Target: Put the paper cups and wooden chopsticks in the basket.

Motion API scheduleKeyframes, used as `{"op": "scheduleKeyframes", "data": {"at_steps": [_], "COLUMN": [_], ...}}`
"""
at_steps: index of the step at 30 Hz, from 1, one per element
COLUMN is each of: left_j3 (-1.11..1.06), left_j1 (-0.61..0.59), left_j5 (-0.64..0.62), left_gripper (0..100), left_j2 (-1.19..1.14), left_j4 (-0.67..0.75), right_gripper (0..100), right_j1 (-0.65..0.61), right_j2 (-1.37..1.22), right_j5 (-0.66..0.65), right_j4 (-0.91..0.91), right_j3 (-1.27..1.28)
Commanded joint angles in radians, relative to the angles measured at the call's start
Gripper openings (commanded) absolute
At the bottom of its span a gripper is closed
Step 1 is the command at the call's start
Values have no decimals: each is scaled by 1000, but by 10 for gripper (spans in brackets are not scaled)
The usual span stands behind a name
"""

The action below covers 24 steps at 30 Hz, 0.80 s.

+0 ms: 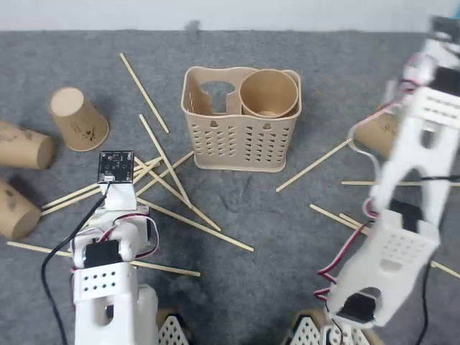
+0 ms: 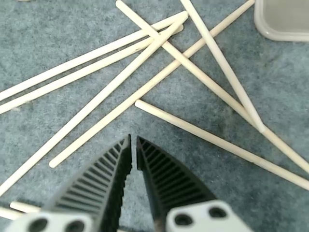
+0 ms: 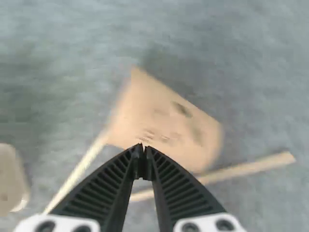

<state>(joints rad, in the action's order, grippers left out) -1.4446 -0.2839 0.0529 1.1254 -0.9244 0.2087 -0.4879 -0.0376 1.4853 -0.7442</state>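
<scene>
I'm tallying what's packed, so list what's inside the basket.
One paper cup stands mouth-up in one of the two compartments of the basket. The other compartment looks empty where its floor shows. The cup hides whatever lies beneath it, and the basket's walls cover the floor's edges.

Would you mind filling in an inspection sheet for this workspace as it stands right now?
Surface: grey mat, lying flat.
Job's things: basket upright with one paper cup inside; three loose cups at the mat's left; a fourth cup on its side by the right arm; chopsticks scattered, several crossed.
Clutter: nothing seen.
Grippers: left gripper shut and empty above crossed chopsticks; right gripper shut and empty above the fourth cup.
Cables: black cable runs along the left arm; red and white wires on the right arm.
Surroundings: pale strip beyond the mat.
</scene>
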Motion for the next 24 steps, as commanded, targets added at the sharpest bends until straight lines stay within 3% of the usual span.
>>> {"op": "scheduleKeyframes", "data": {"at_steps": [1, 9, 14, 24], "left_j3": [4, 4, 4, 4], "left_j1": [-2, -2, 3, 0], "left_j5": [8, 8, 8, 8], "left_gripper": [12, 12, 12, 12], "left_j2": [20, 20, 20, 20], "left_j4": [23, 23, 25, 25], "right_gripper": [9, 9, 9, 8], "right_j1": [-94, -119, -30, 183], "right_j2": [7, -134, -189, -108], "right_j5": [-5, -12, -17, -210], "right_j4": [-116, -231, -206, -31], "right_j3": [-57, -57, -57, -57]}}
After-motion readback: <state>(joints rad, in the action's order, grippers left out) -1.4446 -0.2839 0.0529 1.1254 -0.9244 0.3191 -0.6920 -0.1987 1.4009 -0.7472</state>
